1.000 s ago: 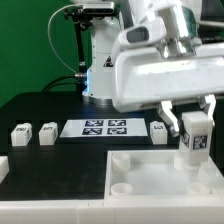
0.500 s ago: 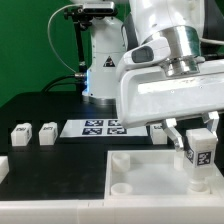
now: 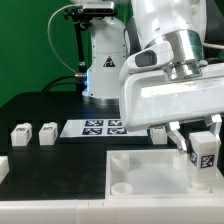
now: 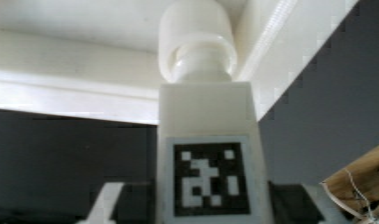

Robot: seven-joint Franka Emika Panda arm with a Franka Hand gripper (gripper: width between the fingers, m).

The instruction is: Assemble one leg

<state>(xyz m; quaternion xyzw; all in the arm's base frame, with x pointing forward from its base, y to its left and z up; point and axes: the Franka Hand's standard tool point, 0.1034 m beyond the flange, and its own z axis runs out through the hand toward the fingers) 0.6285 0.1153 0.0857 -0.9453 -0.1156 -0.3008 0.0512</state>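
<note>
As the jaws are clenched on the leg (image 3: 204,152), the gripper (image 3: 200,140) has nothing more to reach for. The block stands between the two fingers (image 3: 180,136), so the relation that matters is the one between the leg and what lies under it. The leg's long axis is upright, along the line of the fingers, and its tag (image 4: 207,172) faces the wrist camera. In the wrist view a rounded peg (image 4: 195,55) shows at the far end of the leg, pointing away from the jaws toward a white surface, which I judge to be the plate (image 3: 150,175).

In the exterior view the leg stands at the plate, close to the exterior view's right edge. Its lower end is down at the plate. Two of the round sockets (image 3: 120,186) that can be seen are at the exterior view's left end of the plate, well apart from the leg. A socket directly under the leg is visible, with the leg's peg at its mouth.

My judgement is that the coming move is opening the jaws to release the leg, with the peg at its socket. Open room is good: the marker board (image 3: 105,127) and three loose blocks (image 3: 20,133) lie on the dark table (image 3: 40,105) behind the plate, away from the path.
</note>
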